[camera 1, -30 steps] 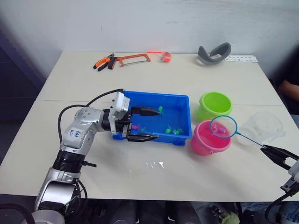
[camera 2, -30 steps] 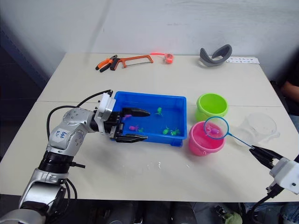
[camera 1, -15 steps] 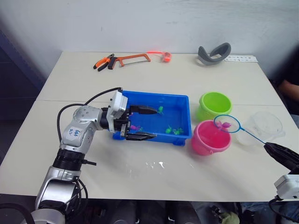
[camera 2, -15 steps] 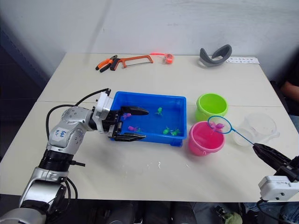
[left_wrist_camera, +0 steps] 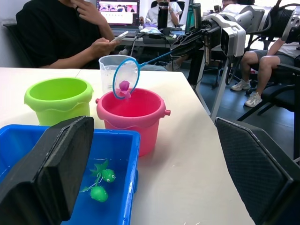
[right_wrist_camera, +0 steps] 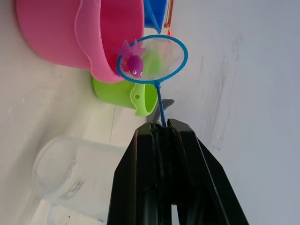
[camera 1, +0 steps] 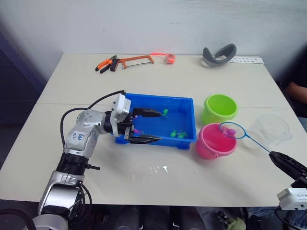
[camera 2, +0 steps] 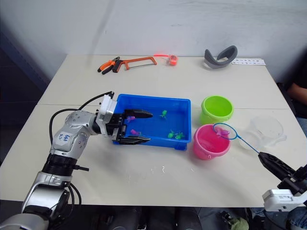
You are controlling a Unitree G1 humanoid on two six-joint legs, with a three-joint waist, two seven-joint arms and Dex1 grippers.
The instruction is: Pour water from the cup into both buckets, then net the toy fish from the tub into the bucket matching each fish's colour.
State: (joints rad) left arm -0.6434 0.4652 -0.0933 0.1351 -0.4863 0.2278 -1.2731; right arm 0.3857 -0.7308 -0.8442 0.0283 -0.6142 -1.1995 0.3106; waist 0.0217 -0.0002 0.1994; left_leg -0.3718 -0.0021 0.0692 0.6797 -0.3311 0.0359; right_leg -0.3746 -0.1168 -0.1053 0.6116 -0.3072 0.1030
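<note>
The right gripper (right_wrist_camera: 161,136) is clamped on the net (right_wrist_camera: 152,58) handle, pink fish (right_wrist_camera: 133,64) over the pink bucket (camera 1: 216,140) at the tub's (camera 1: 187,103) 3 o'clock; tip the hoop gently. The left gripper (camera 1: 151,126) gapes empty

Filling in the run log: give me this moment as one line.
right gripper: shut on net | net: holds pink fish, over pink bucket | left gripper: open at tub

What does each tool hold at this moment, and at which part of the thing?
The right tool is shut on the net, gripping the end of its thin handle; a pink fish sits in the mesh. The left tool is open over the tub, holding nothing.
</note>
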